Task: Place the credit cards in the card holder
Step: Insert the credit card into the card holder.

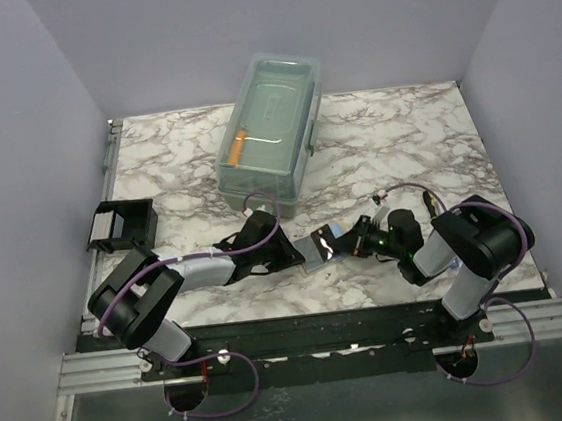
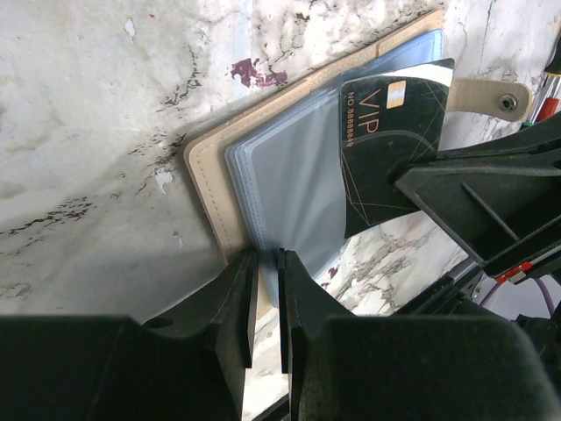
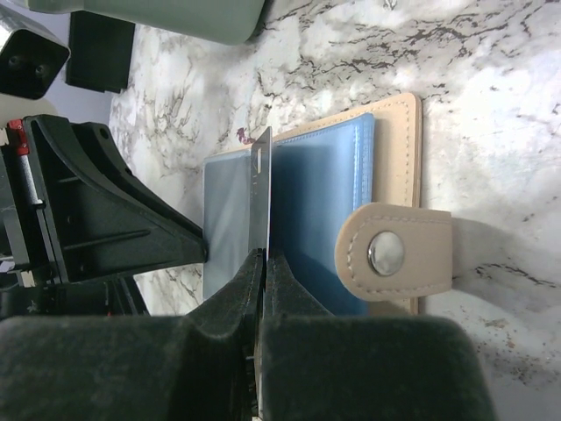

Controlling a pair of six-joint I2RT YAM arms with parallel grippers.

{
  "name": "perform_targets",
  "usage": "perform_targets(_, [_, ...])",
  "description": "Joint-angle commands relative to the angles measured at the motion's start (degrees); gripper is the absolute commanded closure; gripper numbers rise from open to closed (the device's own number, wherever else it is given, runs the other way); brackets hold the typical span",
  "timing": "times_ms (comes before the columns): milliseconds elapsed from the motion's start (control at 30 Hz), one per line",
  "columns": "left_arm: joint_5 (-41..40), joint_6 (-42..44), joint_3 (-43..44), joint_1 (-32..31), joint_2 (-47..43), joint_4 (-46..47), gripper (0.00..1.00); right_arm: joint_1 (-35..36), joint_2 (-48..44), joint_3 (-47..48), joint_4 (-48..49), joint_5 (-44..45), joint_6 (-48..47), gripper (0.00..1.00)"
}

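At the far left of the marble table sits a small black rack. Something pale shows at its left end, but it is too small to tell what it is. At the back, in the middle, stands a big clear box with its lid on. An orange thing lies inside it.

The card holder lies open and flat on the table, between the two arms. It looks like a little tan book with see-through blue pockets for pages. A tan strap with a shiny snap sticks out from one side.

The left gripper has its jaws almost together. They pinch the bottom edge of the blue pockets.

The dark card is black with thin gold lines, gold letters that say VIP, and a small gold square. It is over the open card holder and partly covers a blue pocket. It cannot be told if any of it is inside a pocket.

The right gripper has its jaws pressed tight on the dark card. From the right wrist, the card shows as a thin line standing on its edge between the jaws.
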Motion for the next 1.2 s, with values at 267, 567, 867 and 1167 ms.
perform_targets(267, [-0.95, 0.81, -0.82, -0.66, 0.35, -3.71, 0.8, 1.03, 5.98, -0.13, 3.9, -2.75, -1.1, 1.0])
perform_targets(567, [-1.42, 0.36, -1.05, -0.66, 0.14, -3.65, 0.81, 1.66, 6.81, -5.22, 7.88, 1.18, 9.05, 1.0])
perform_targets(867, [-1.32, 0.27, -1.06, -0.7, 0.2, -3.49, 0.81, 1.83, 4.93, -4.8, 4.06, 0.54, 8.79, 1.0])
perform_targets(1167, [-1.24, 0.37, -0.91, -0.75, 0.44, -3.44, 0.81, 2.27, 8.79, -2.9, 5.27, -3.51, 8.68, 1.0])
